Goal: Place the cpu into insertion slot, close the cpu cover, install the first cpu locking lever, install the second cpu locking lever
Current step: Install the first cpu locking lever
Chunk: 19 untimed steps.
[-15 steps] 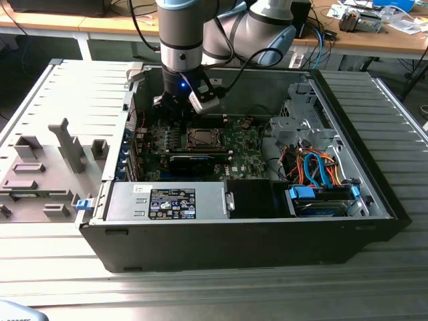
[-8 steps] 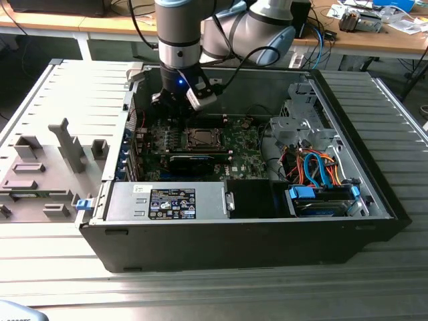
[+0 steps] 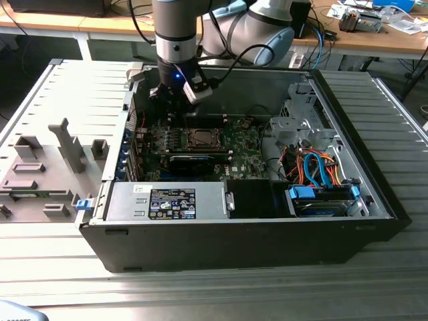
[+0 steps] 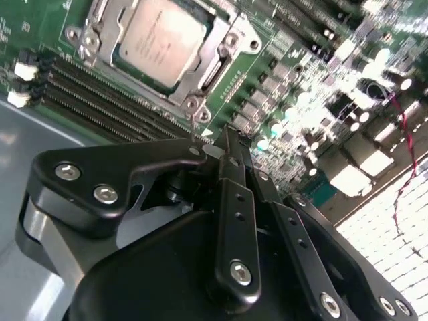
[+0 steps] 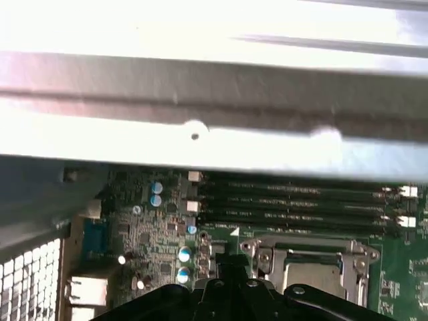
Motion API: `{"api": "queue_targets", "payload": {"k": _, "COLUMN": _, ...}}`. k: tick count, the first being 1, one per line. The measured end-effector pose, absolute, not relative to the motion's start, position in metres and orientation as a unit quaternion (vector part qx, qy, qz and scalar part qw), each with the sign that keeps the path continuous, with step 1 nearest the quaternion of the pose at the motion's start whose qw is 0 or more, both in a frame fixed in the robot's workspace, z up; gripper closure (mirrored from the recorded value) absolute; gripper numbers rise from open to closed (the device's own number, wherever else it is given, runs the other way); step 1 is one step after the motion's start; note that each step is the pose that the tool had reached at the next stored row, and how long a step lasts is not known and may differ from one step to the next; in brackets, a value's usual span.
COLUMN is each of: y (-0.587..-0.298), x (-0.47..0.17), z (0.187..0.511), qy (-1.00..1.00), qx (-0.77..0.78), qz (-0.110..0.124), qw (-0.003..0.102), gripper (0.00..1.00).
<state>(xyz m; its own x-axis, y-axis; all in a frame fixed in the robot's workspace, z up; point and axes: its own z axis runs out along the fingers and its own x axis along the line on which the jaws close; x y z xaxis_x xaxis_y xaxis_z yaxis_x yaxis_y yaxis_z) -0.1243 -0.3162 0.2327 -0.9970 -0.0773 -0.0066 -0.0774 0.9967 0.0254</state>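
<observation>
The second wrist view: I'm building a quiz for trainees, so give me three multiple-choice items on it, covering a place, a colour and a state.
1. Where is the chip?
A. on a grey tray outside the case
B. in the socket
C. on the memory slots

2. What colour is the circuit board?
A. red
B. white
C. green

3. How does the cover frame stand?
A. down flat around the chip
B. raised upright
C. taken off

Key: 1 B, the pale metal face sits inside the silver rim; 2 C, green shows all around the socket; 3 A, the frame lies level, bordering the chip.
</observation>
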Motion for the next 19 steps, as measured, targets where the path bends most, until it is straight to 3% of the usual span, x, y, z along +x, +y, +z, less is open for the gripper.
{"api": "queue_targets", "payload": {"k": 19, "y": -0.310, "x": -0.123, "z": 0.244, "qy": 0.999, "qx": -0.039, "qz": 0.013, "qw": 0.004, "gripper": 0.89}}
